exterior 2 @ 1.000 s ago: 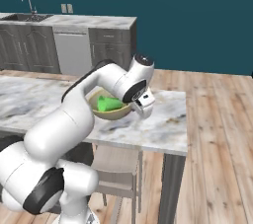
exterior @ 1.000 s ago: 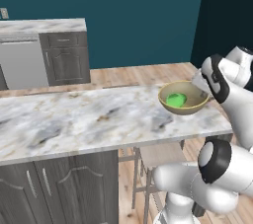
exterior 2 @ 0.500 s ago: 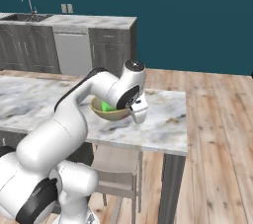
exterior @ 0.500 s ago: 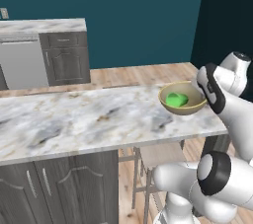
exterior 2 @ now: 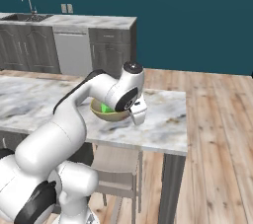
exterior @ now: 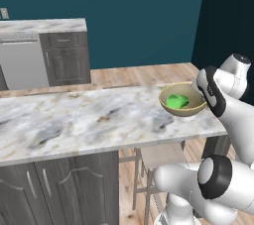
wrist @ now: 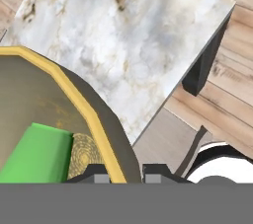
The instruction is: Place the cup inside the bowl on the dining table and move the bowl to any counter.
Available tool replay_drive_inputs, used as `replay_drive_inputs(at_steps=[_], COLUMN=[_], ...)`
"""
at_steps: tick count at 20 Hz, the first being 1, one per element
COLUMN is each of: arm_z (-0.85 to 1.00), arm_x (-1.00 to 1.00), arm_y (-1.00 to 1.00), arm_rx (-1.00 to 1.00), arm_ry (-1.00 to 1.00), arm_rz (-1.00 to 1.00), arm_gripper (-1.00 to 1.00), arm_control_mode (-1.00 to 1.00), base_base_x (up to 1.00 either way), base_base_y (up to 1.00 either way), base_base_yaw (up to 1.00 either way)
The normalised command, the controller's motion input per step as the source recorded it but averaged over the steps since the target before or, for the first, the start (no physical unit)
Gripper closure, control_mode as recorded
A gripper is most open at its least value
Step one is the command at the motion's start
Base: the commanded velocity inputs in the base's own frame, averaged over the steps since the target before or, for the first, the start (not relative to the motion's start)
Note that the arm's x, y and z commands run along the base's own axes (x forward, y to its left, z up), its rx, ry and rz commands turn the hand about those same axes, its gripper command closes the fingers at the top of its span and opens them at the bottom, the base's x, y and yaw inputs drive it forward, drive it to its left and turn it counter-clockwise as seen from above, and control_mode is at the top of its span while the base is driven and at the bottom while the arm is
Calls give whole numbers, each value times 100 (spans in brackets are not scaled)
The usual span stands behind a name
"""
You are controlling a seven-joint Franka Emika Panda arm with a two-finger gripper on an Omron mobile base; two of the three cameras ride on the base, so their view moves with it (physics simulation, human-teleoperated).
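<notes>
The tan bowl (exterior: 184,111) (exterior 2: 109,115) (wrist: 34,99) is at the right end of the dining table (exterior: 74,125) (exterior 2: 163,119), seemingly just off its top, with a shadow beneath it. The green cup (exterior: 177,101) (exterior 2: 105,107) (wrist: 37,154) lies on its side inside the bowl. My gripper (exterior: 200,101) (wrist: 126,173) is shut on the bowl's yellow rim on the side nearest the table end. One fingertip (wrist: 96,173) is inside the rim, the other outside. In the right base view the wrist hides the bowl's right side.
A wooden stool (exterior: 158,155) (exterior 2: 116,161) is tucked under the table's near edge. The marble counter (exterior: 42,26) (exterior 2: 89,19) with dark cabinets and a dishwasher runs along the teal wall. A sink (exterior 2: 27,16) sits at its left. Wooden floor lies between table and counter.
The arm's wrist and forearm have swung round over the bowl. The bowl with the cup has stayed almost in place, still held by the rim.
</notes>
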Motion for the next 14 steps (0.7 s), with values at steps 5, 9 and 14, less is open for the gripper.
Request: replay_drive_inputs(at_steps=[5,9,14], arm_z=[0,0,0], arm_x=[0,0,0], arm_y=[0,0,0], arm_rx=[0,0,0], arm_ry=[0,0,0], arm_rz=[0,0,0], arm_gripper=[100,100,100], arm_control_mode=[-100,-100,100], base_base_x=[0,0,-4], base_base_y=[0,0,0], base_base_yaw=[0,0,0])
